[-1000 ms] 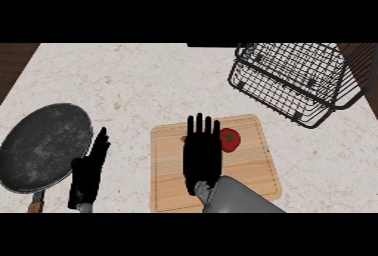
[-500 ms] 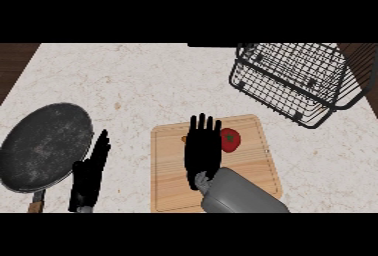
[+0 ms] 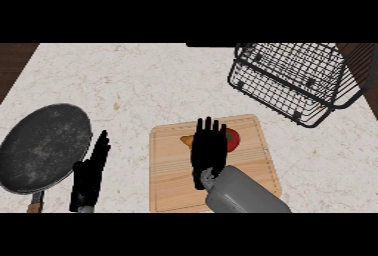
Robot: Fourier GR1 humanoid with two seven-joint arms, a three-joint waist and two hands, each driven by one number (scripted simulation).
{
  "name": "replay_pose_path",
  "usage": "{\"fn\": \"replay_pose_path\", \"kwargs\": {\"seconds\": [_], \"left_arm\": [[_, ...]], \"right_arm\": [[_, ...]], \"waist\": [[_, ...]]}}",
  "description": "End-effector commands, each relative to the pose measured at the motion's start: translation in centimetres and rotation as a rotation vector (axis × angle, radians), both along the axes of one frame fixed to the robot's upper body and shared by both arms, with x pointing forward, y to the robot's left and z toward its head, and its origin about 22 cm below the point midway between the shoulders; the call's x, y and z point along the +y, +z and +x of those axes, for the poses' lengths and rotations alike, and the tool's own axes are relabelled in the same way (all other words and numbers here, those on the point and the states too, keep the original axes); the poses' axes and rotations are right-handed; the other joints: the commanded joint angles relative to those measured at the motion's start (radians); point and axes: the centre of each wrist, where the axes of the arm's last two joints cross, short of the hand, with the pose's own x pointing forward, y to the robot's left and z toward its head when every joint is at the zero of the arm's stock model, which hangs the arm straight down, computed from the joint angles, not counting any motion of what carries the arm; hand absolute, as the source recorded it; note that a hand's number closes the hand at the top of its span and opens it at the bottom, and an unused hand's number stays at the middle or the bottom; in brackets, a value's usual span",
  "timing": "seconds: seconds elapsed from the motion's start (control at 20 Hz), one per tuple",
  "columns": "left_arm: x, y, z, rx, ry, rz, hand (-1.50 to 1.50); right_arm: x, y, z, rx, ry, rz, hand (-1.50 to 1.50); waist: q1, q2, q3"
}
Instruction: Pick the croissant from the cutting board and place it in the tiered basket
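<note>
**Right hand flat over croissant, nothing grasped**

Frying pan (image 3: pixel 43 147) at far left on the counter (image 3: pixel 148 85), dark, round, handle running toward the lower edge. Just beside its right rim, my left hand (image 3: pixel 90 172): fingers straight, pointing up, relaxed, holding nothing, resting by the lower edge.

Centre: wooden cutting board (image 3: pixel 166 190). My right hand (image 3: pixel 209 150) is over its upper half, fingers straight and spread, not curled on anything. Croissant (image 3: pixel 188 141) is on the board, mostly hidden under my fingers; only a tan tip shows at their left. A red tomato (image 3: pixel 233 140) pokes out on the right side of the fingers. Can't tell if my fingers touch either one.

Upper right: black wire tiered basket (image 3: pixel 295 80), a small gap away from the board.
</note>
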Motion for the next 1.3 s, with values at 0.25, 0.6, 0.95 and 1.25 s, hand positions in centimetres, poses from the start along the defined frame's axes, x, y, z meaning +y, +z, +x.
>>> {"fn": "replay_pose_path", "kwargs": {"seconds": [0.25,0.6,0.95,1.25], "left_arm": [[0.8,-1.5,-0.2,0.021,0.012,-0.019,0.0],[0.2,1.2,0.7,0.0,-0.005,0.0,0.0],[-0.1,-0.2,-0.3,-0.011,-0.002,0.0,0.0],[1.6,-0.2,-1.1,0.018,0.071,0.004,0.0]], "right_arm": [[-0.1,-1.8,0.3,0.024,-0.091,-0.047,1.5],[-0.2,-4.1,0.8,0.003,-0.011,-0.016,1.5],[0.3,-3.6,1.7,-0.164,0.102,-0.13,1.5],[-16.7,-2.2,4.0,-0.171,-0.206,0.044,1.5]], "waist": [[-0.003,0.0,0.0],[0.006,0.002,0.0],[0.006,0.001,0.0],[-0.08,-0.012,0.002]]}}
